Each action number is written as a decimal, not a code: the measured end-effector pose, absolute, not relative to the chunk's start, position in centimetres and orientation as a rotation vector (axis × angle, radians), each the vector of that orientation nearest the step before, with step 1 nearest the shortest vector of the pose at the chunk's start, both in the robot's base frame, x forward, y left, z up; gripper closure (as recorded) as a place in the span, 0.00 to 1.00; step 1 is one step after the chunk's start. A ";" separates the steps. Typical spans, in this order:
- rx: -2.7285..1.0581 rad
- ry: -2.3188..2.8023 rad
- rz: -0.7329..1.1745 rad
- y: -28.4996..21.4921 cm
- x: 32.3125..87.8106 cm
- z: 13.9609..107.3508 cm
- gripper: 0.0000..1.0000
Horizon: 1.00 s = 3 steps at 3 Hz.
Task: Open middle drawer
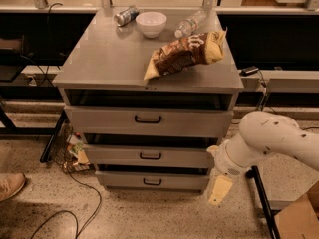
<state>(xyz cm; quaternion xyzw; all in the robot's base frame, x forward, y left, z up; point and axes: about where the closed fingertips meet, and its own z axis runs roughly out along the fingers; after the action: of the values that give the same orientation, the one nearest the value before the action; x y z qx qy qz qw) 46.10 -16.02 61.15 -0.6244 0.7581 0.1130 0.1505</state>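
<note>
The grey metal cabinet (99,63) has three drawers stacked in its front. The middle drawer (114,156) has a flat mid-height front and a small black bar handle (150,156) at its centre; it looks pushed in, with a dark gap above it. The taller top drawer (99,121) and the short bottom drawer (119,180) sit above and below it. My gripper (218,192) hangs low at the cabinet's lower right corner, right of the bottom drawer, below my white arm (269,141). It touches no handle.
On the cabinet top lie a chip bag (187,56), a white bowl (151,23), a can (125,15) and a plastic bottle (191,23). Cables and litter (75,151) lie on the floor at left. A shoe (10,185) shows at far left, a cardboard box (299,218) at bottom right.
</note>
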 end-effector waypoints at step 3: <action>-1.824 2.148 0.132 -17.2 50.4 54.4 0.00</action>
<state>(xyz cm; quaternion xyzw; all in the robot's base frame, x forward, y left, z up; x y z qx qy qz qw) 50.44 -17.22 54.39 -0.6383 0.7517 0.0463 0.1594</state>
